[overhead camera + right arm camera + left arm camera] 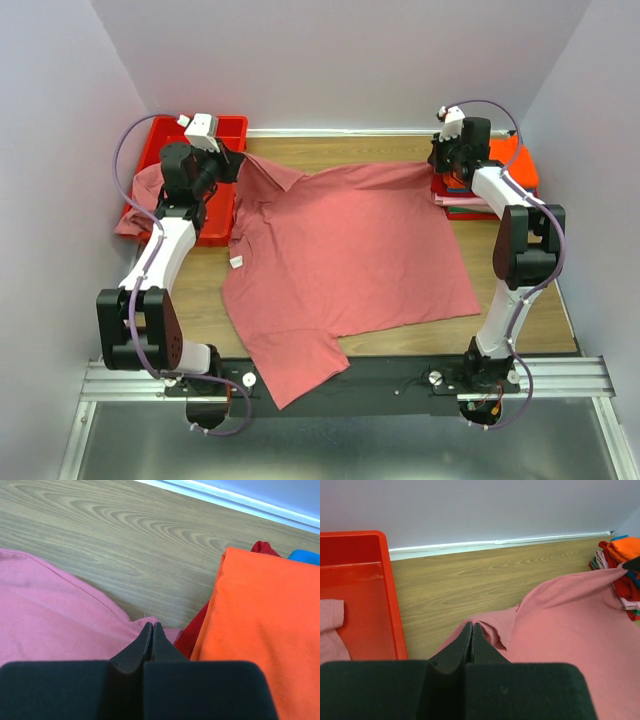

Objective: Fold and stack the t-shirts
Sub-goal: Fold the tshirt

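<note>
A large dusty rose t-shirt (350,250) lies spread over the wooden table, a small white tag (237,262) at its left side and one sleeve hanging over the near edge. My left gripper (236,166) is shut on its far left corner; in the left wrist view the jaws (472,625) pinch pink cloth (570,615). My right gripper (437,168) is shut on the far right corner, and the right wrist view shows its tips (152,625) closed on the pink hem (50,610). The far edge hangs slack between both grippers.
A red bin (225,127) stands at the back left, with another pink shirt (140,195) draped over its side. A stack of folded shirts with an orange one on top (512,160) sits at the back right, close beside my right gripper. White walls enclose the table.
</note>
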Available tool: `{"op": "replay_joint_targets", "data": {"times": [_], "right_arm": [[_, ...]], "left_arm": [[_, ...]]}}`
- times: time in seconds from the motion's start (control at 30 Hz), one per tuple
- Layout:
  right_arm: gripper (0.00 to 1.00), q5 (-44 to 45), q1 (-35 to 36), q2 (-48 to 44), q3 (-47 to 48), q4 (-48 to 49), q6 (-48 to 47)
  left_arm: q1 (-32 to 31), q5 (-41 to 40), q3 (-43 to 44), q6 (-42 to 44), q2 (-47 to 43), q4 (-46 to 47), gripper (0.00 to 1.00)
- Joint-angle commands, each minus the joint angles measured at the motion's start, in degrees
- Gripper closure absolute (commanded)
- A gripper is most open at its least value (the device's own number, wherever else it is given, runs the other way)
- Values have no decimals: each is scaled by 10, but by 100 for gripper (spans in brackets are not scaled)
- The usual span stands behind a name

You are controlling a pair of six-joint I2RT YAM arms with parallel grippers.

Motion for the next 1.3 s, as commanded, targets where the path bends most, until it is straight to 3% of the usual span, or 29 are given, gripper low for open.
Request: {"op": "replay_joint_targets", "data": {"times": [0.0, 1.27], "right_arm": [[100, -1, -4, -1, 4, 13, -1], [99, 14, -4, 12, -4, 14, -40]], "left_arm": [[-2, 19, -17, 3, -33, -15, 100], [-21, 36, -105, 0, -154, -125, 100]]}}
